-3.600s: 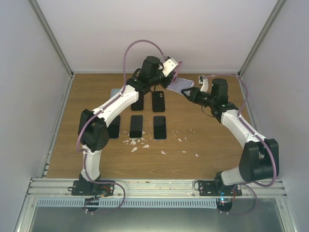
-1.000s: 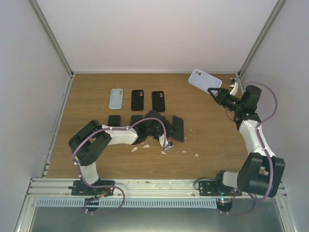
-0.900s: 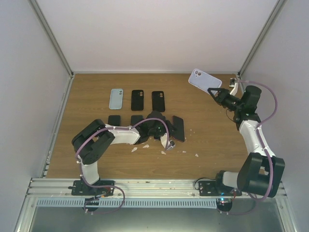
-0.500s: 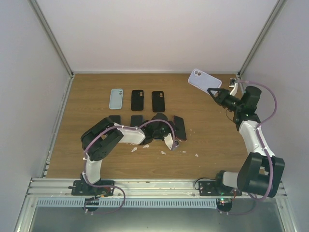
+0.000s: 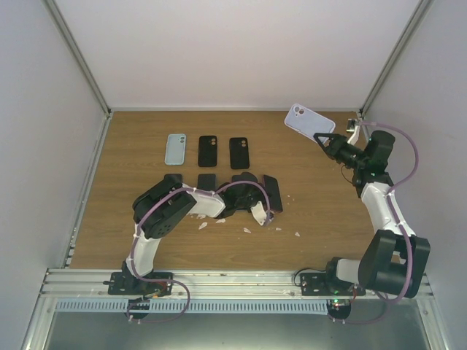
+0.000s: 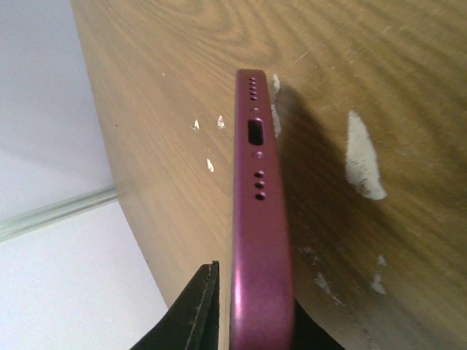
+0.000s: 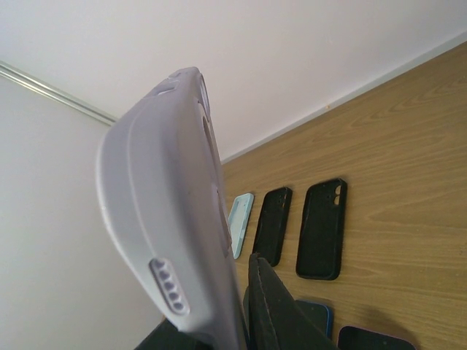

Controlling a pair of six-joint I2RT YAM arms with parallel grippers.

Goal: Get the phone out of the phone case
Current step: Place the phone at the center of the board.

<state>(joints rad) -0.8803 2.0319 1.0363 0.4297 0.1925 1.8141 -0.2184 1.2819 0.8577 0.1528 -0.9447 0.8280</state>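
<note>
The left gripper [image 6: 257, 292] is clamped on the phone [image 6: 259, 211], a magenta handset seen edge-on, its port end pointing away from the wrist. Black fingers show on both sides of the phone, one just beside the phone's left edge, the other at its lower right. The phone stands tilted over the wooden table [image 5: 321, 211] near its middle and casts a dark shadow on the boards.

The right gripper [image 5: 319, 136] is closed on the lower edge of the lavender phone case [image 7: 160, 211] and holds it in the air above the far right corner, well apart from the phone. One black finger [image 7: 271, 299] lies against the case's inner side.

On the table, a far row holds a light blue case [image 5: 175, 149] and two black cases [image 5: 208, 150] [image 5: 239, 152] side by side. Nearer, more dark handsets [image 5: 207, 180] lie partly under the left arm. White flecks [image 5: 248, 230] are scattered over the boards near the front of the phone. Plain white walls [image 5: 233, 51] with metal corner posts [image 5: 76, 51] close in the table on three sides.
</note>
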